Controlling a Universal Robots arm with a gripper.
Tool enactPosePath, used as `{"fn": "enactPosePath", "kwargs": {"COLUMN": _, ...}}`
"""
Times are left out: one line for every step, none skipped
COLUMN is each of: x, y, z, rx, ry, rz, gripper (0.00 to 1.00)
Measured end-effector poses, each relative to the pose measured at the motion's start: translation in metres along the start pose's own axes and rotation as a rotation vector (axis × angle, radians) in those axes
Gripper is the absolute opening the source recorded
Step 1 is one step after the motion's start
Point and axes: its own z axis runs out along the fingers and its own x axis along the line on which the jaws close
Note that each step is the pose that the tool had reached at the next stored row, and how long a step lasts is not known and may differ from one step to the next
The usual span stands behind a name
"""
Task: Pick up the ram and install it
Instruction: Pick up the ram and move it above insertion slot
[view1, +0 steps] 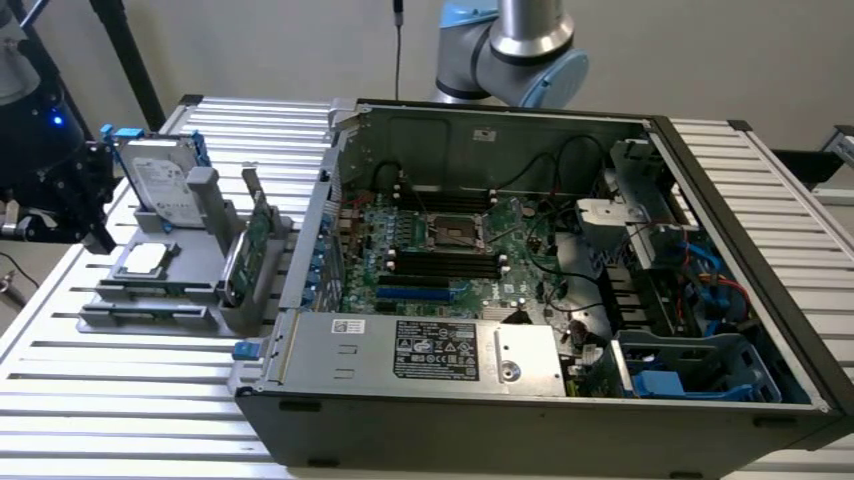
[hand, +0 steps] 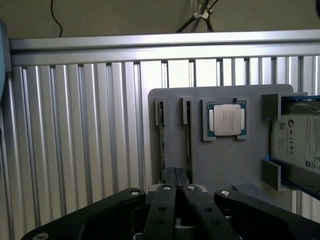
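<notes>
- Green fibreglass, the ram (view1: 240, 264) stands on its long edge in a narrow slot of the grey holder (view1: 147, 316). It sits left of centre in the exterior frame, just beside the computer case (view1: 441, 130).
- It should be light and stiff but fragile. The chips and contact edge want no pressure, so the best hold is on the flat faces near the middle of the free top edge. The grip should be square, since a thin board can twist or slip.
- Black fingers of the gripper (hand: 177, 175) are drawn together with nothing between them, close to the ends of the holder's two slots.
- Grey holder also carries a hard drive (view1: 158, 180) standing upright and a silver processor (view1: 144, 258) lying flat.
- Computer case lies open and holds the motherboard (view1: 400, 225), whose long black slots (view1: 447, 262) look vacant. A power supply (view1: 400, 350) sits at lower centre.
</notes>
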Motion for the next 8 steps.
{"fn": "enactPosePath", "kwargs": {"x": 0.0001, "y": 0.0000, "z": 0.0001, "rx": 0.0001, "ry": -0.0001, "rz": 0.000, "gripper": 0.11}}
{"fn": "enactPosePath", "kwargs": {"x": 0.0001, "y": 0.0000, "z": 0.0001, "rx": 0.0002, "ry": -0.0001, "rz": 0.000, "gripper": 0.11}}
{"fn": "enactPosePath", "kwargs": {"x": 0.0001, "y": 0.0000, "z": 0.0001, "rx": 0.0002, "ry": -0.0001, "rz": 0.000, "gripper": 0.11}}
{"fn": "enactPosePath", "kwargs": {"x": 0.0001, "y": 0.0000, "z": 0.0001, "rx": 0.0001, "ry": -0.0001, "rz": 0.000, "gripper": 0.11}}
{"fn": "enactPosePath", "kwargs": {"x": 0.0001, "y": -0.0001, "z": 0.0001, "rx": 0.0001, "ry": -0.0001, "rz": 0.000, "gripper": 0.11}}
{"fn": "enactPosePath", "kwargs": {"x": 0.0001, "y": -0.0001, "z": 0.0001, "rx": 0.0001, "ry": -0.0001, "rz": 0.000, "gripper": 0.11}}
{"fn": "enactPosePath", "kwargs": {"x": 0.0002, "y": -0.0001, "z": 0.0003, "rx": 0.0002, "ry": -0.0002, "rz": 0.000, "gripper": 0.11}}
{"fn": "enactPosePath", "kwargs": {"x": 0.0005, "y": -0.0001, "z": 0.0004, "rx": 0.0003, "ry": -0.0002, "rz": 0.000, "gripper": 0.11}}
